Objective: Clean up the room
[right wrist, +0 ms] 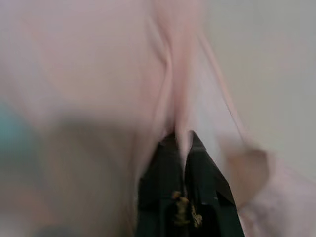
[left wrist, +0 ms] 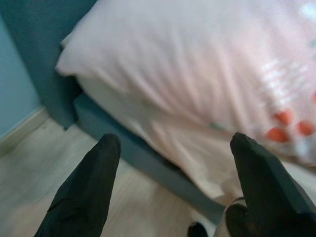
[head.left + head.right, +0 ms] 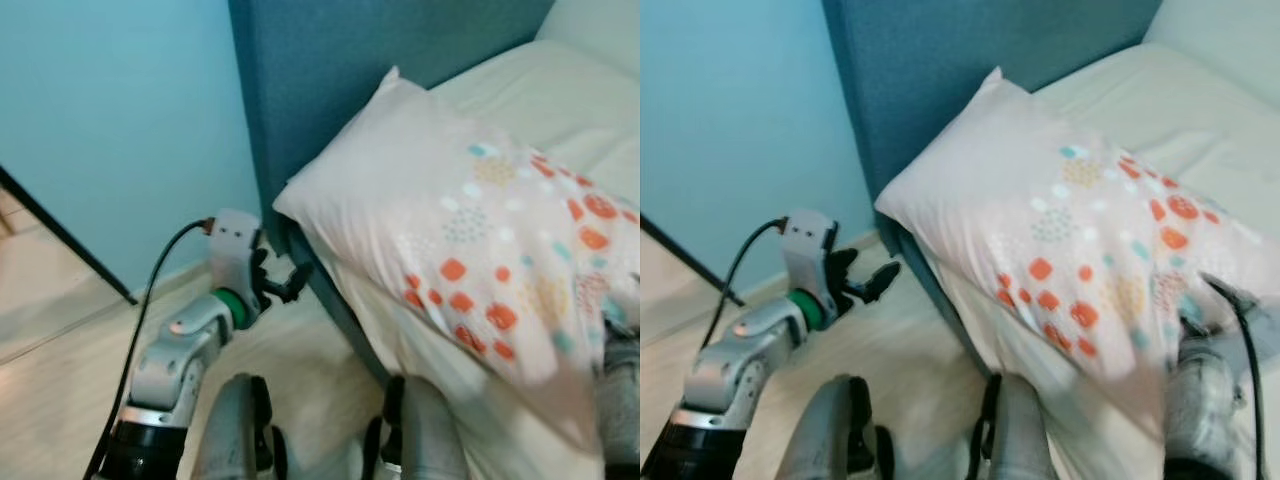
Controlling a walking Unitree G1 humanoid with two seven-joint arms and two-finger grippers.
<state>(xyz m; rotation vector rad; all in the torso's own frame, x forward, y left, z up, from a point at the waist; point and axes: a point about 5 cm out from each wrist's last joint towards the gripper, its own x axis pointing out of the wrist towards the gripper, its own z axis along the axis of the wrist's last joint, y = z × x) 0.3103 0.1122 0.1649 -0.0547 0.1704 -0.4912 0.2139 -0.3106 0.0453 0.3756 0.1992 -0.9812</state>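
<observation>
- Pillow [image 3: 470, 240]: pale pink, printed with orange, teal and yellow dotted patches. It sits at the head end of the bed [image 3: 560, 90], one corner up against the blue headboard [image 3: 330, 70], and its near edge overhangs the side of the mattress.
- Right gripper [image 1: 183, 140]: at the pillow's lower right edge. The right wrist view shows the two black fingers [image 1: 163, 168] pressed together with a fold of pink pillow fabric pinched between them, so the jaws are clenched, grasping the pillow. That view is heavily blurred; no further detail can be read.
- Right arm [image 3: 1200, 400]: silver forearm visible beneath the pillow's edge in the right eye view, with a black cable running along it.
- Left gripper [image 2: 173, 143]: raised above the floor beside the bed frame, pointing toward the pillow's overhanging corner. Fingers [image 2: 89, 182] are spread wide apart with nothing between them, so the jaws are released. Not touching the pillow.
- Left arm [image 3: 180, 360]: silver, with a green ring at the wrist and a black cable trailing back.
- Bed frame [image 2: 143, 158]: blue, running under a cream mattress sheet.
- Floor [image 3: 60, 370]: light wood planks.
- Wall [image 3: 110, 110]: light blue, left of the headboard, with a pale skirting board at its foot.
- Robot's own legs [image 3: 240, 430]: grey, at the bottom of the head views, standing next to the bed.
</observation>
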